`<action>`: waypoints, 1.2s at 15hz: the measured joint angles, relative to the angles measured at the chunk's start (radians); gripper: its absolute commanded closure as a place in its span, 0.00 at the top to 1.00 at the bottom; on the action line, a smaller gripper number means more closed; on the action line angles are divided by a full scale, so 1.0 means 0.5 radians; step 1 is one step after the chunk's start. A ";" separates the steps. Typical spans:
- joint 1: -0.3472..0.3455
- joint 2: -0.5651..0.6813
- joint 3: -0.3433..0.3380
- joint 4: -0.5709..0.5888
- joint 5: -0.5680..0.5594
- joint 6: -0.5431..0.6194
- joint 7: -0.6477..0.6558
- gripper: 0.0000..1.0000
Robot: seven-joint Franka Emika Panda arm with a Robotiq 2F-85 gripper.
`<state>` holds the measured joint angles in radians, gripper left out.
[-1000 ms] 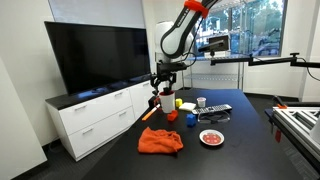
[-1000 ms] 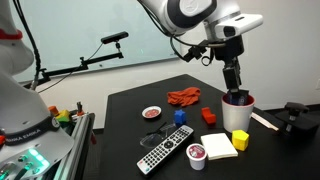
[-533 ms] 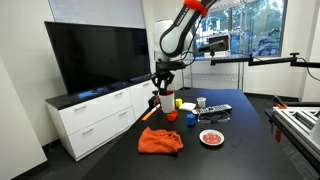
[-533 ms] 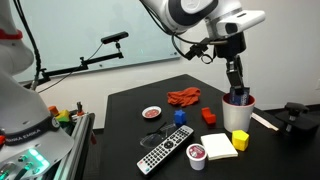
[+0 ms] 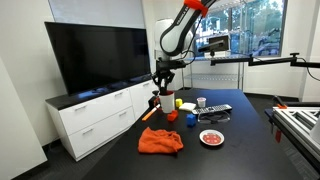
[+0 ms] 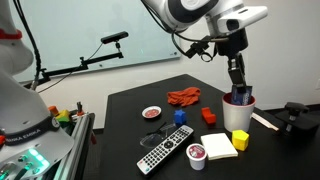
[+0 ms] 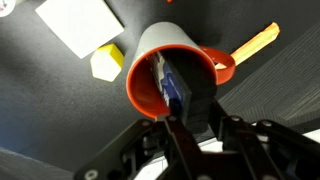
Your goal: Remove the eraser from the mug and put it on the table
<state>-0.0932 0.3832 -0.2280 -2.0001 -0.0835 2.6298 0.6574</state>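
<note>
Items on the matte black table (image 6: 128,132), listed near to far.

1. Grey-black remote control (image 6: 163,152), lying flat at the near edge.
2. Small grey-white cup (image 6: 197,155), just beside the remote.
3. White square pad (image 6: 218,146), with a yellow block (image 6: 240,139) beside it.
4. Pale cylindrical mug with an orange-red rim and interior (image 6: 238,113), upright.
   - It holds the eraser, a slim dark oblong block (image 7: 172,85).
   - The eraser stands on end, long axis roughly along the mug's axis, top end pointing up out of the mouth.
5. Robotiq gripper (image 7: 183,108), directly over the mug, pointing straight down.
   - The fingers are set narrow and reach into the mouth, close against the eraser.
   - They clamp it.
6. Thin wooden stick (image 6: 264,121), flat beside the mug.
7. Small round red-and-white plate (image 6: 152,113).
8. Crumpled orange cloth (image 6: 183,97), farthest back.
</note>
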 measured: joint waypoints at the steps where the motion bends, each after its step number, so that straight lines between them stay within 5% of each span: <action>1: 0.001 -0.029 -0.009 -0.001 0.000 -0.007 0.000 0.08; 11: 0.002 -0.600 -0.043 -0.094 -0.051 -0.234 -0.004 0.08; 18: 0.029 -0.810 0.172 -0.486 -0.007 -0.131 -0.004 0.08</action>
<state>-0.0790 -0.0216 -0.1417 -2.2429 -0.0870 2.5642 0.6553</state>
